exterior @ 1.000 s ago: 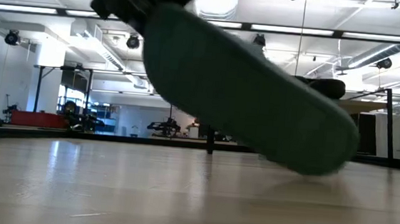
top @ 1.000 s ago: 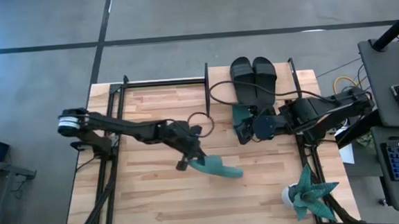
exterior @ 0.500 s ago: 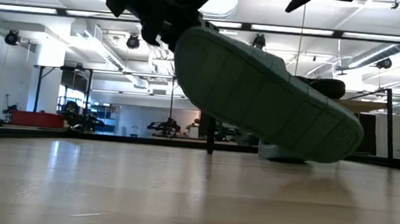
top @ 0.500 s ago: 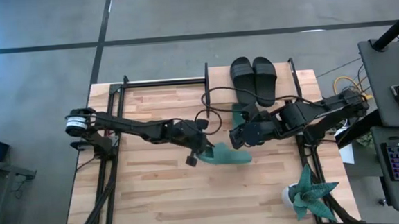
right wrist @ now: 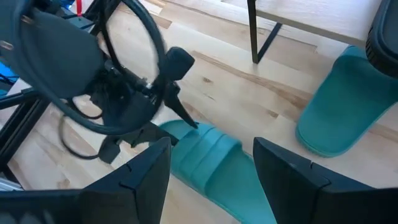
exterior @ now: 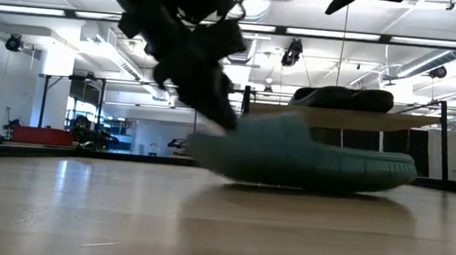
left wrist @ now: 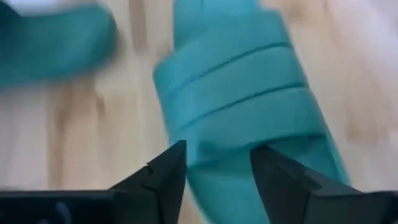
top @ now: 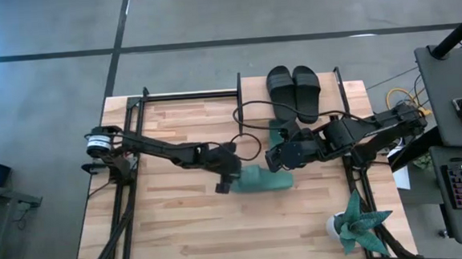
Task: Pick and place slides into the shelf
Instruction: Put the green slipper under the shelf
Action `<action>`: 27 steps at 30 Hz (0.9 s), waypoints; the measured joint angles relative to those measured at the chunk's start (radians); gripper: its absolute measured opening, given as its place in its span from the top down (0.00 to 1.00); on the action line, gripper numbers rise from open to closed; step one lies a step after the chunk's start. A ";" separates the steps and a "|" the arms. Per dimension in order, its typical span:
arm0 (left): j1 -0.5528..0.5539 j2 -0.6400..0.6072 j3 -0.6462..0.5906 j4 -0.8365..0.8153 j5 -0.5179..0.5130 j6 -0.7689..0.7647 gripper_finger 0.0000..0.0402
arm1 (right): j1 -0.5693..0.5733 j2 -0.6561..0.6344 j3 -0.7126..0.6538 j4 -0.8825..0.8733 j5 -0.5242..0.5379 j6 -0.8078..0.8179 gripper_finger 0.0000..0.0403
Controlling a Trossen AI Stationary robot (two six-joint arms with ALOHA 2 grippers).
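A teal slide [top: 263, 178] lies sole-down on the table's middle, strap up. My left gripper [left wrist: 217, 171] stands open at its toe end [exterior: 210, 146], coming from the table's left. My right gripper [right wrist: 211, 180] hangs open above the heel end [top: 282, 170], touching nothing. A second teal slide [right wrist: 348, 99] lies under the shelf's top board [top: 253, 96]. Two black slides [top: 293, 85] sit side by side on that board. My left gripper has its open fingers [left wrist: 273, 174] slanting down over the teal slide's toe end [left wrist: 217, 155]. Whether either finger touches the slide, I cannot tell. The slide rests flat on the table.
A teal spiky plant [top: 356, 222] in a white pot stands at the table's near right corner. A black cable loop [top: 242, 121] hangs by the shelf's left leg. The table's near half is bare wood [top: 189, 228].
My left gripper has carried the teal slide toward the table's right and down, then opened and let go. The slide, held tilted before, now lies flat on the table. My right gripper has barely moved.
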 joint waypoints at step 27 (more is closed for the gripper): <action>-0.056 -0.140 -0.210 -0.119 0.165 -0.421 0.52 | -0.001 0.008 -0.030 -0.059 -0.026 -0.045 0.46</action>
